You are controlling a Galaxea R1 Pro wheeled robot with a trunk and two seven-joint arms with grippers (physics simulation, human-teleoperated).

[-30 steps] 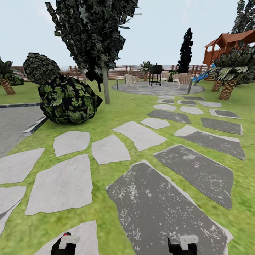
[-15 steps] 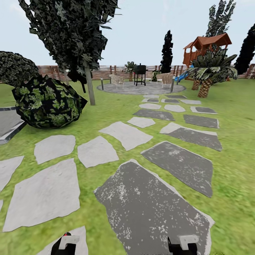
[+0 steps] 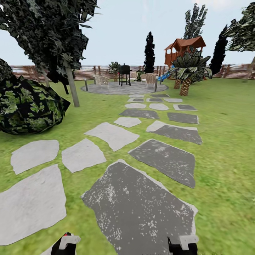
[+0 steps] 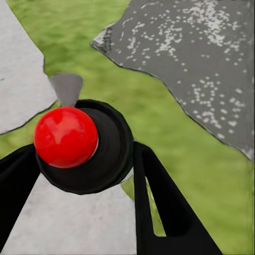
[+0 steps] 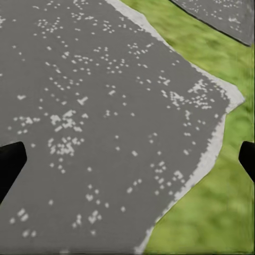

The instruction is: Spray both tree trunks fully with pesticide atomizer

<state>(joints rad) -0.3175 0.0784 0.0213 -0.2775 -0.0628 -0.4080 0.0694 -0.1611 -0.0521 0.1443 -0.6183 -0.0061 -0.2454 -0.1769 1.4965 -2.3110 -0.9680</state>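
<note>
We see black round-bodied pesticide atomizer (image 4: 87, 151) with glossy red ball cap, clamped between black fingers (image 4: 159, 207) of left gripper (image 4: 85, 175). Grey cone nozzle sticks out beyond body, pointing away from wrist over green grass; long axis we cannot tell. Head view: atomizer's red top peeks beside left gripper (image 3: 65, 244), low over grey stone paving (image 3: 138, 209). Right gripper (image 5: 127, 159) spread wide, nothing between fingertips, above dark speckled slab (image 5: 106, 122).

No readable text, labels, brands, numbers or signs are showing in any view. Nothing legible anywhere.
</note>
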